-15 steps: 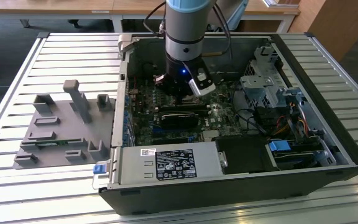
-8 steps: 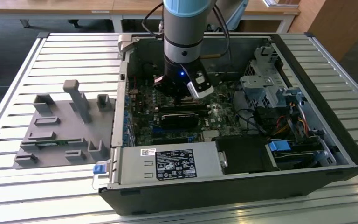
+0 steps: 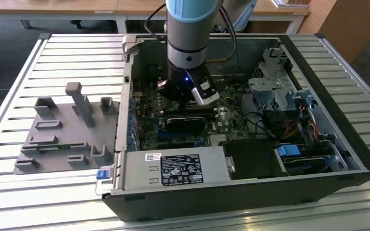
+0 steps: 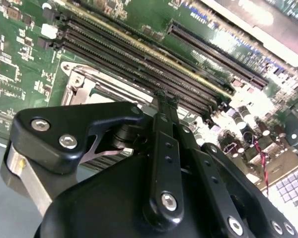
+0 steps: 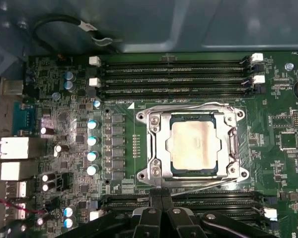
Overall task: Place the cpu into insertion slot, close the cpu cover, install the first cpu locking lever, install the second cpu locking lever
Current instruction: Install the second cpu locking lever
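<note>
In the first wrist view the cpu (image 5: pixel 193 146) lies flat in the insertion slot (image 5: pixel 194 173), its pale silvery top showing through the cut-out of the cpu cover (image 5: pixel 157 144). The cover is folded down over it. One thin locking lever (image 5: pixel 188 106) runs along one edge of the cover, and a second lever (image 5: pixel 198 184) lies along the opposite edge. My gripper (image 5: pixel 161 199) is shut and holds nothing. It hovers just past the second lever's side, over the memory slots (image 4: pixel 139 59). A corner of the cover (image 4: pixel 82 84) shows beside my gripper (image 4: pixel 166 96) in the second wrist view.
The arm (image 3: pixel 188 57) reaches down into an open computer case (image 3: pixel 236 192) on a slatted table. A drive cage (image 3: pixel 271 91) and cables (image 3: pixel 300 127) crowd the exterior view's right. A grey fixture (image 3: pixel 63 130) stands on the exterior view's left. Capacitors (image 5: pixel 92 141) line the socket.
</note>
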You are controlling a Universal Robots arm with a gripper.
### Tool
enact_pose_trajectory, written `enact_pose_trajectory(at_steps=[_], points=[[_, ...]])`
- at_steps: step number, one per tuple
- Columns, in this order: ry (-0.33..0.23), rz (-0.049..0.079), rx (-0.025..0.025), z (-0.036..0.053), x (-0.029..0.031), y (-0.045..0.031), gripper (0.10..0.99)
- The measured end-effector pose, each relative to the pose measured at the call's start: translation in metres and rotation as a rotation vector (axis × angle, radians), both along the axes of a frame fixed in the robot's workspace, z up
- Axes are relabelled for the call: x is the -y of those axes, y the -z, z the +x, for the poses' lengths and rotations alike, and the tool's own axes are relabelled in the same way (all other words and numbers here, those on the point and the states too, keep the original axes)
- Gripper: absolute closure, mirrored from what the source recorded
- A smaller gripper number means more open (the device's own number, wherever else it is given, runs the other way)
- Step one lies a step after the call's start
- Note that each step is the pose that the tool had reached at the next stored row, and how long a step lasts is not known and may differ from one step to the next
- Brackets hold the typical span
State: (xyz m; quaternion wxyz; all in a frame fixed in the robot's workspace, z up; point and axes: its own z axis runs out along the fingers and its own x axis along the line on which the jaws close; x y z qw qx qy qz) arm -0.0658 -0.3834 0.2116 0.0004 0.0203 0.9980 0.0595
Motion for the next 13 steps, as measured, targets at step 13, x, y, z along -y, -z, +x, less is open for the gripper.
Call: enact_pose_trajectory(at_steps=[13], points=[[-0.006,0.024,-0.0001,-0.0044,0.0038,0.005,0.98]])
